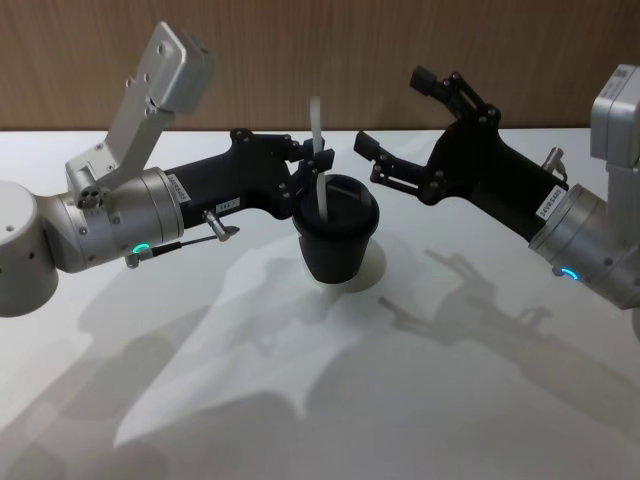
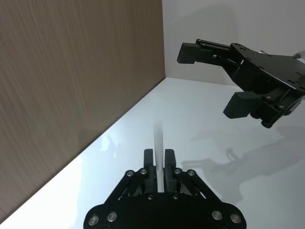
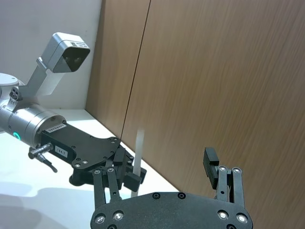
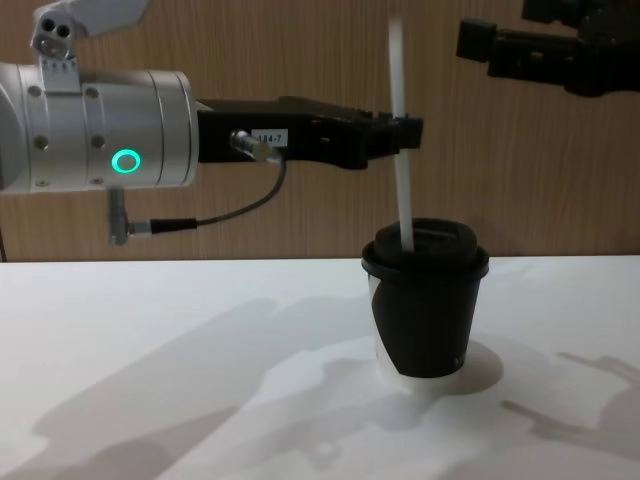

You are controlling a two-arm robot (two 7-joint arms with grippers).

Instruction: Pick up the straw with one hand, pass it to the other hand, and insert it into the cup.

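My left gripper (image 1: 318, 160) is shut on the white straw (image 1: 318, 150) and holds it nearly upright over the black cup (image 1: 338, 245). In the chest view the straw (image 4: 400, 90) comes down to the cup's (image 4: 428, 320) black lid, and its lower end touches the lid top; I cannot tell how deep it goes. The left wrist view shows the straw (image 2: 157, 138) pinched between the left gripper's (image 2: 159, 156) fingers. My right gripper (image 1: 391, 110) hangs open just right of the straw and above the cup, touching neither.
The cup stands mid-table on a white tabletop (image 1: 420, 400). A wood-panel wall (image 1: 300, 50) runs close behind both arms. A thin grey cable with a metal plug (image 4: 240, 205) hangs off the left wrist.
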